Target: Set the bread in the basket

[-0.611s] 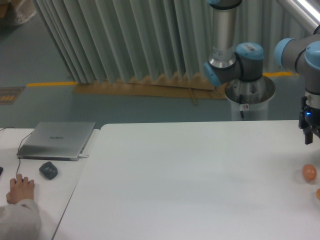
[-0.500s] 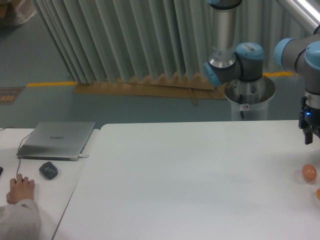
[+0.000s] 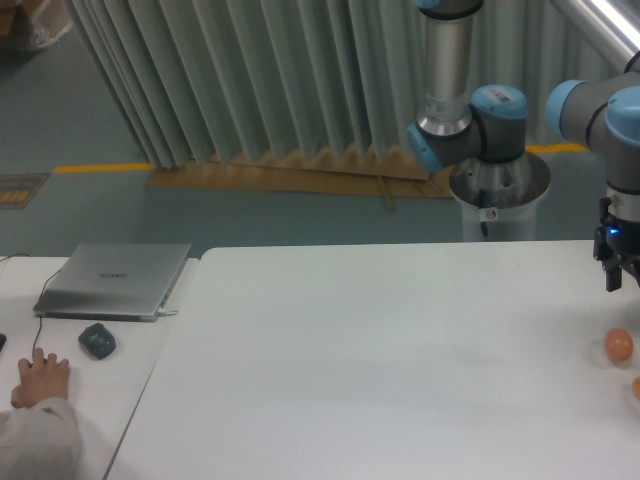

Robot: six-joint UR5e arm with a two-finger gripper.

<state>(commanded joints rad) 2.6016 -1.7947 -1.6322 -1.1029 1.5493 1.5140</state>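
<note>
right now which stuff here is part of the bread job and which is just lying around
Part of the job:
- bread, only a sliver at the right frame edge
- gripper
No basket is in view.

Lying about:
- egg-shaped ball
- laptop
- mouse
- person's hand

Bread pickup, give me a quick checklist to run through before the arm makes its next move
1. Bread in view: not ok, only a sliver shows at the right frame edge.
2. Gripper empty: ok, nothing between its fingers.
3. Gripper over the bread: not ok, it hangs above the table, up and left of the bread.
4. Egg-shaped ball out of the way: cannot tell, it lies close beside the bread.
5. Basket located: not ok, no basket in view.
6. Jaws open enough: cannot tell, too small.
</note>
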